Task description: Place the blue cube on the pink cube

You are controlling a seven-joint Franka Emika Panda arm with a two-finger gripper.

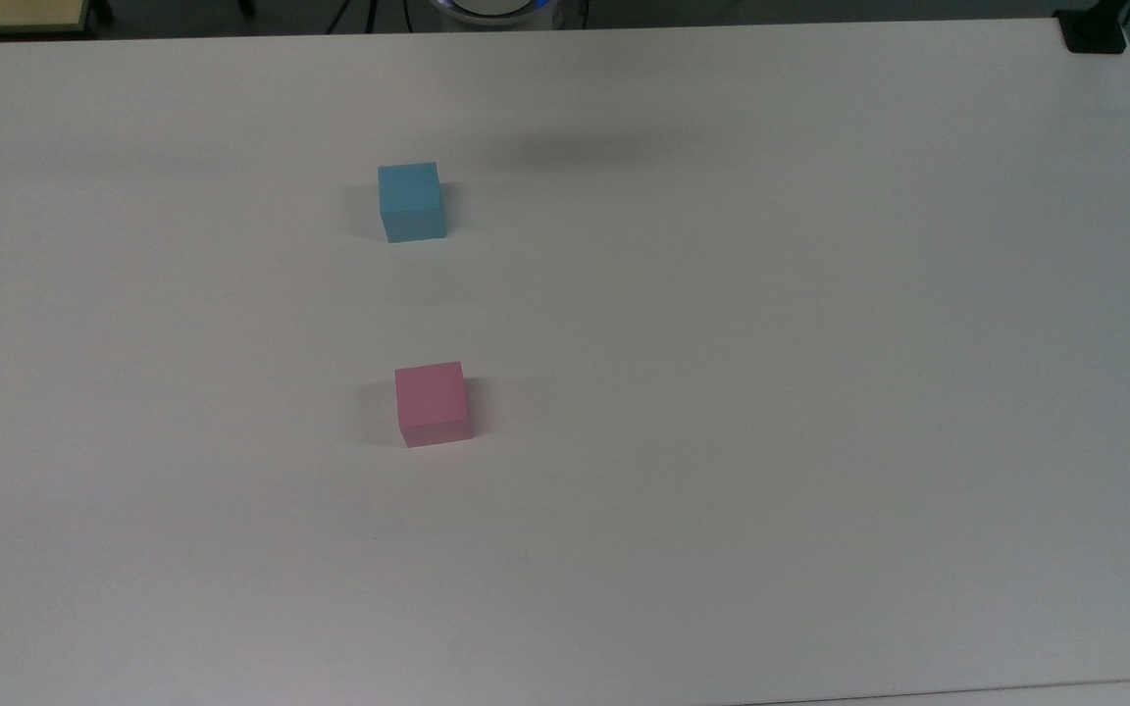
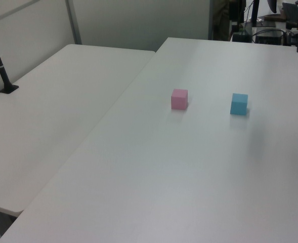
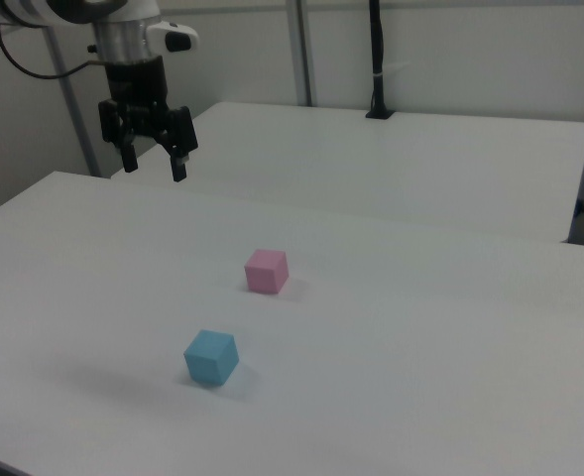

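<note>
Blue cube (image 1: pixel 411 201) is sitting flat on the white table (image 1: pixel 820 392), toward the far side in the top view. Pink cube (image 1: pixel 433 403) is resting nearer the camera, almost straight below it in frame, well apart, not touching. A dark clamp-like object (image 1: pixel 1095 29) is sitting at the table's far right corner.

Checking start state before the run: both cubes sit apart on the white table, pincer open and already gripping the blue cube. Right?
Not quite. The right view shows the pincer open but empty, hanging high above the table, well away from the blue cube. The pink cube sits apart, as said.
</note>
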